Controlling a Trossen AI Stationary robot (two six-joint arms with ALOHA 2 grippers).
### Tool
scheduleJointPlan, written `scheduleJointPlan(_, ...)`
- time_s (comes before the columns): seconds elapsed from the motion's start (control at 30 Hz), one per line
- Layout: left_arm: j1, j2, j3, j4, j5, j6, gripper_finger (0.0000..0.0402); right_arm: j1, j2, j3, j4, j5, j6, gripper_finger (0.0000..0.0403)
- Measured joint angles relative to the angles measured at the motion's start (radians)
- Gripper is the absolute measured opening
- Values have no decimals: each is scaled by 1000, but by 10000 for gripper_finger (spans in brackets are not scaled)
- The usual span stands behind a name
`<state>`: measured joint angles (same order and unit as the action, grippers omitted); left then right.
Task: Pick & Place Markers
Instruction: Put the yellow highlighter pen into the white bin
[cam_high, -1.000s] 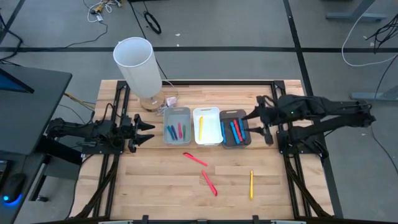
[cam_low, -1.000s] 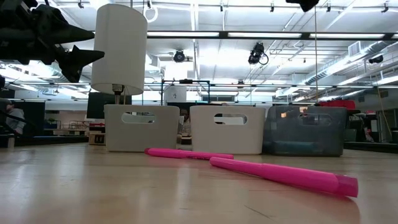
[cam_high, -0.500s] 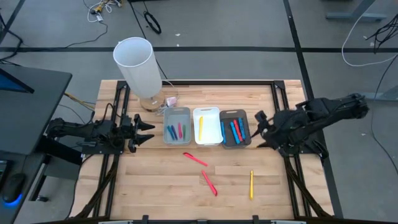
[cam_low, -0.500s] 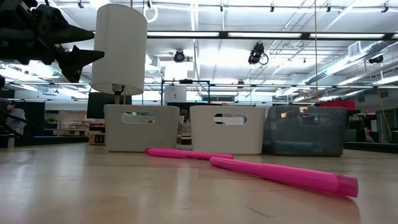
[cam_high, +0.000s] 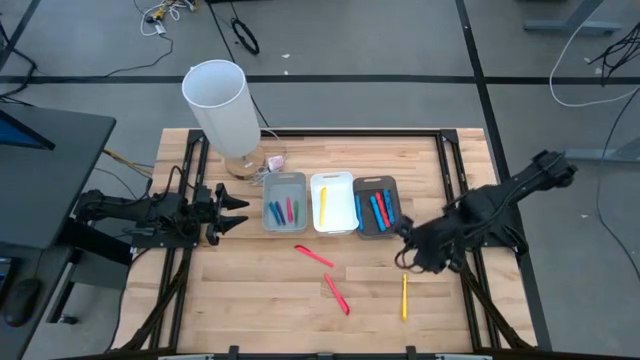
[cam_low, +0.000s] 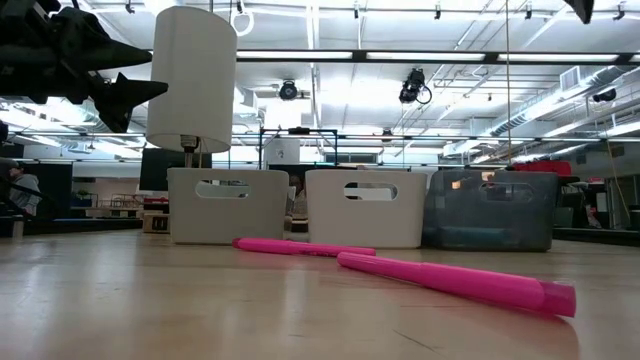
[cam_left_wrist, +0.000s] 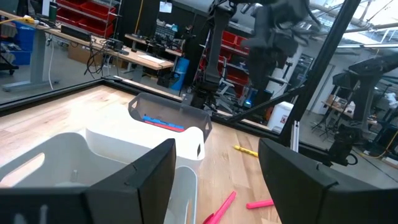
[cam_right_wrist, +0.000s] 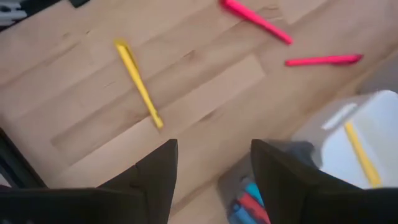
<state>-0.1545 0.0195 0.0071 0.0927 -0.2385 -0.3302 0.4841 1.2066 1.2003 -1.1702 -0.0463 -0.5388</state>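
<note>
1. Three markers lie loose on the tabletop (cam_high: 240, 300): a yellow marker (cam_high: 404, 297) near the right side, and two red markers (cam_high: 314, 256) (cam_high: 337, 294) nearer the middle, lying flat and apart from each other, so each can be taken singly.
2. The other markers are already sorted into three bins standing side by side: blue, red and green ones in the grey bin (cam_high: 284, 184), one yellow in the white bin (cam_high: 333, 183), blue and red ones in the dark bin (cam_high: 377, 231).
3. The right tool (cam_high: 410, 254) hangs over the tabletop between the dark bin and the yellow marker, its fingers (cam_right_wrist: 152, 180) spread and holding nothing; the right wrist view looks down on the yellow marker, so I judge that to be its target.
4. The left tool (cam_high: 232, 212) waits left of the grey bin, spread and empty, out of the way.
5. A tall white cylinder (cam_high: 222, 107) stands behind the bins, apparently no part of the sorting.
</note>
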Motion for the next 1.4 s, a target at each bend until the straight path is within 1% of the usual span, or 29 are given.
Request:
scheduleJointPlan(0.33, 0, 0, 0, 0, 0, 0, 234, 88, 161, -1, 31, 2, -9, 206)
scheduleJointPlan(0.83, 0, 0, 0, 0, 0, 0, 234, 175, 212, -214, 265, 4, -46, 206)
scheduleJointPlan(1.17, 0, 0, 0, 0, 0, 0, 234, 184, 286, -237, 385, -6, -53, 206)
scheduleJointPlan(1.4, 0, 0, 0, 0, 0, 0, 234, 215, 303, -313, 454, -21, -87, 206)
